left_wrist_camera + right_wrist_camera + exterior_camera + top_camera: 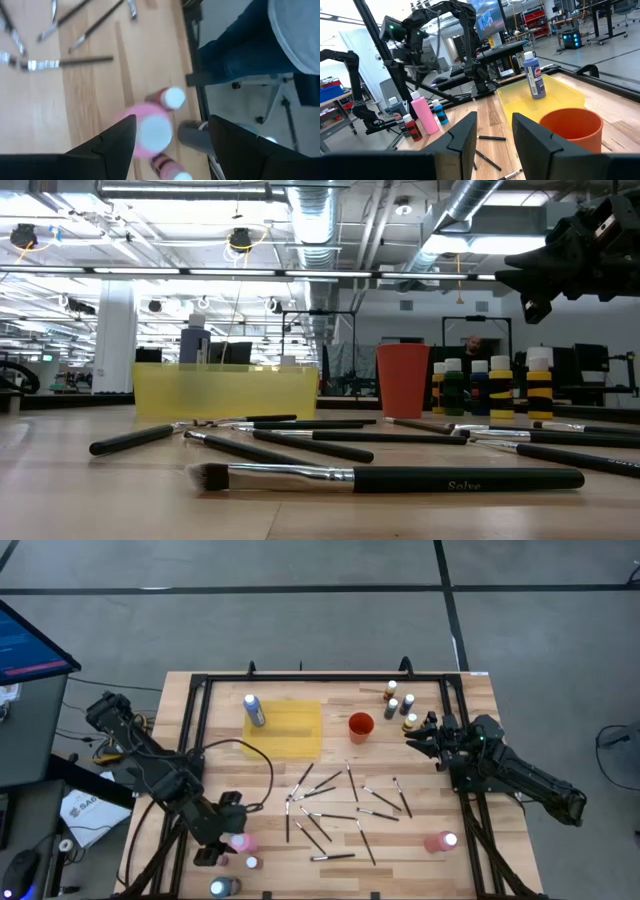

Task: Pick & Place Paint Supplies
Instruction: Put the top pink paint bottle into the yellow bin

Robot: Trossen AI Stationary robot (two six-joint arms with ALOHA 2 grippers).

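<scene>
An upright pink paint bottle (240, 842) with a white cap (154, 131) stands near the table's front left. My left gripper (172, 142) hangs open above it, one finger on either side of the cap without touching. Small bottles (170, 98) stand beside it. Several dark brushes (335, 805) lie scattered mid-table. A blue bottle (254, 710) stands in the yellow bin (290, 730). More bottles (400, 705) stand at the far right, and a pink one (440, 841) stands at the near right. My right gripper (492, 135) waits open and level by the orange cup (360, 726).
A black frame (300, 678) runs around the tabletop. A monitor (30, 640) and cables sit off the table's left. In the left wrist view a seated person's legs (240, 45) show just past the table's near edge. Bare wood lies between the brushes and the left bottles.
</scene>
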